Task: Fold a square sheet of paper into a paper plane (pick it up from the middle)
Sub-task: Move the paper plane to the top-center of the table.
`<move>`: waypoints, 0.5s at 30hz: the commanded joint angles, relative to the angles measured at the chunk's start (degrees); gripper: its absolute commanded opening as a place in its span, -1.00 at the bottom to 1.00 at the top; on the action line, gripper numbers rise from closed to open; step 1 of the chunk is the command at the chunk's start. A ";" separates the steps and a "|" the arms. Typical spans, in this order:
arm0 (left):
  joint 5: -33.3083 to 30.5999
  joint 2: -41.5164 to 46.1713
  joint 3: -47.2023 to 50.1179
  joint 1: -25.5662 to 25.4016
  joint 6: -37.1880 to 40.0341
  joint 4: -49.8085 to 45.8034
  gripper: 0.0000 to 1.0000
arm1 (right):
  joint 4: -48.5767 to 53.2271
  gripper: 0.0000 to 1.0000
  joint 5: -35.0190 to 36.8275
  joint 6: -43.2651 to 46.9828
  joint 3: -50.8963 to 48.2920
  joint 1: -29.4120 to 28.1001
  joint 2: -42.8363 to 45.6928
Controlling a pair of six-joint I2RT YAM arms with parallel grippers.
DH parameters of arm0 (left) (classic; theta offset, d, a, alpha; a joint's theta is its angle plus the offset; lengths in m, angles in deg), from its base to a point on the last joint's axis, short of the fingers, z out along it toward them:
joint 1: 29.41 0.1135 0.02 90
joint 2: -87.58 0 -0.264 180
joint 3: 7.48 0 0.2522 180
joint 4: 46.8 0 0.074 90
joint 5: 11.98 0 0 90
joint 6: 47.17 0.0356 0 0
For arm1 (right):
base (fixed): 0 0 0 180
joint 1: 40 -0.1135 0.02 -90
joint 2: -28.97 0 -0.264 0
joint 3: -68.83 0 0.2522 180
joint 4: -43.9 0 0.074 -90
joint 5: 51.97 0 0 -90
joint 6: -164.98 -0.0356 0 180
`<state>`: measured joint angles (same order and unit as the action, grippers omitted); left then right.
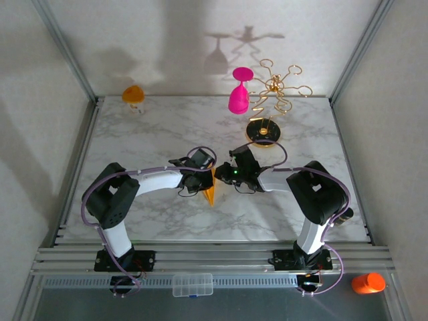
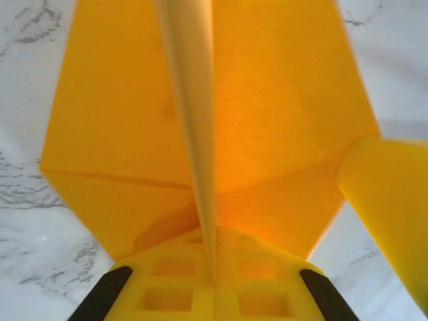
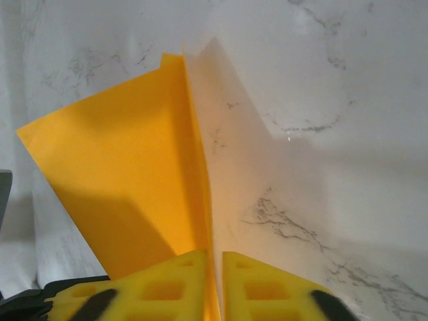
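I have the sheet of paper (image 1: 210,192) at the middle of the table (image 1: 147,140), between the 2 arms, and it is no longer a flat square. From above it reads as a narrow orange wedge tapering toward my side. In the left wrist view (image 2: 281,120) slanted creases run out to either side and 1 ridge stands up along the centre line. In the right wrist view (image 3: 127,174) 1 flap rises steeply from that same fold.

The left gripper (image 1: 204,177) is clamped on the centre ridge – its yellow pads (image 2: 212,257) sit together with the paper pinched between them. The right gripper (image 1: 224,172) has its pads (image 3: 214,271) nearly together, and the fold runs into the slit. It is not biting, but I cannot tell whether it is just letting go or about to close.

My reading is that the corner folds and the centre fold are in, so the job is well past halfway. What looks left is turning down the 2 wings and pressing the creases – it is not a finished dart yet. The pink goblet (image 1: 239,99) and gold rack (image 1: 274,87) stand close together at the far edge.
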<state>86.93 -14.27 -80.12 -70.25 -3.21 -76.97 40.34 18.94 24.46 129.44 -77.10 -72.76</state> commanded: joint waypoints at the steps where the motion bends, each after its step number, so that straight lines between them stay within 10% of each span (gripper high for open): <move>1: -2.75 0.94 -2.05 0.37 1.91 -3.78 -1.00 | 3.45 -0.40 3.47 3.22 1.93 0.10 3.09; 8: -7.61 0.15 -8.53 4.79 10.94 -11.89 -1.00 | 10.83 0.36 20.30 10.50 1.81 0.28 10.93; 15: -10.88 -6.68 -17.42 8.21 19.01 -18.42 -1.00 | 12.59 0.57 30.31 12.75 -0.93 0.36 14.52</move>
<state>79.15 -17.92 -95.09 -62.71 10.45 -89.18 50.44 42.56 34.95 129.96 -76.99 -59.43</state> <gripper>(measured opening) 0.052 0.782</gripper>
